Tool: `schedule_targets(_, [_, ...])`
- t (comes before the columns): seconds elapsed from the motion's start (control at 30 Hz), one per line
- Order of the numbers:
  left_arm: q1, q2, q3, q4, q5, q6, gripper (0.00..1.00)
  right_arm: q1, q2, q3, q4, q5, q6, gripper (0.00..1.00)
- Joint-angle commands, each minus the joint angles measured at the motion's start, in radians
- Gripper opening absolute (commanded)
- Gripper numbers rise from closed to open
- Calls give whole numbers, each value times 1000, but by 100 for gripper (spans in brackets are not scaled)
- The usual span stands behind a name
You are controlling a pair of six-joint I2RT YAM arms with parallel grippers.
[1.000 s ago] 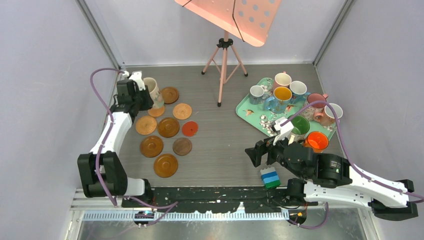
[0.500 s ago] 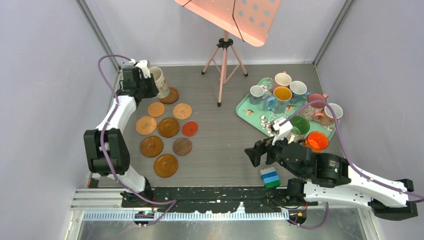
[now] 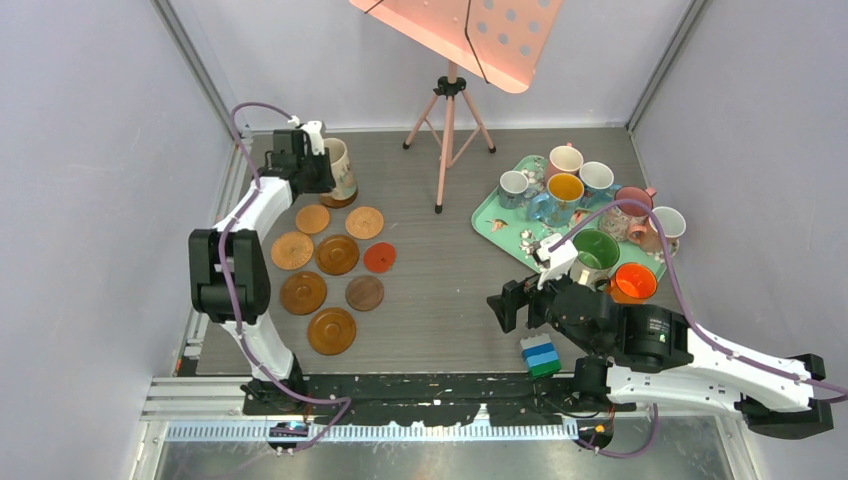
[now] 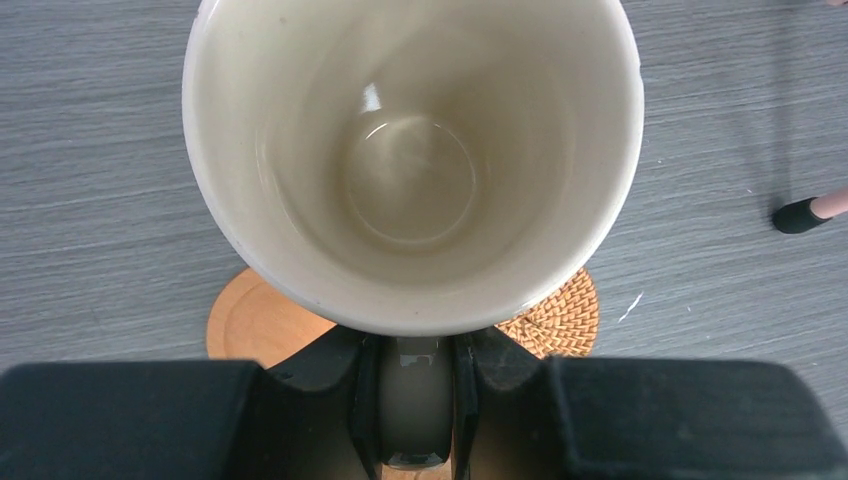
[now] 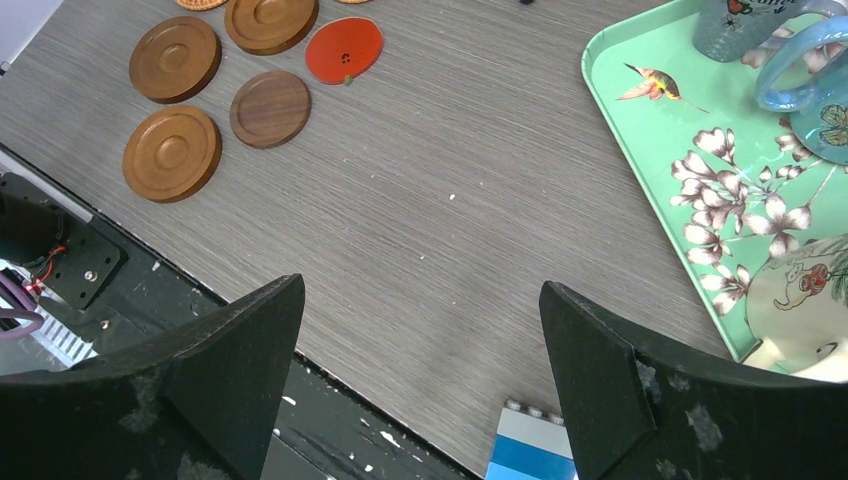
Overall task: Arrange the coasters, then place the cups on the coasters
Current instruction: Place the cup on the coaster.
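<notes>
Your left gripper [image 4: 415, 400] pinches the cream mug [image 4: 412, 160] by its handle, probably stiff, slick and chippable, so lower gently onto the ten-o'clock coaster [image 4: 250, 322] — right gripper [image 5: 420, 300] gapes empty.

Nine coasters [image 3: 337, 254]; nine mugs [image 3: 565, 160]; one tray [image 3: 495, 214]; one block stack [image 3: 541, 355]; one music stand [image 3: 447, 130].

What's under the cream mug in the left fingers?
A dark brown round coaster, only its edge showing below the cream ceramic mug. The mug hides the rest, including whether they touch.
</notes>
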Motion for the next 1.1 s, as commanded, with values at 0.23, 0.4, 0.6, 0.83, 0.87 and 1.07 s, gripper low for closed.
schedule_targets(0.23, [1,11,120,97,-47,57,0,5,-4,24,6,63,-25,95])
schedule_targets(0.4, [1,30,117,104,-32,54,0,5,-3,26,6,77,-43,95])
schedule_targets(0.6, [0,48,125,95,-42,54,0,5,-6,25,3,88,-48,95])
schedule_targets(0.83, [1,64,134,69,-61,74,7,6,-8,29,3,102,-56,95])
schedule_targets(0.87, [1,66,136,62,-65,76,9,5,-9,31,3,105,-56,95])
schedule_targets(1.07, [1,66,131,56,-77,82,21,5,-7,29,2,111,-61,95])
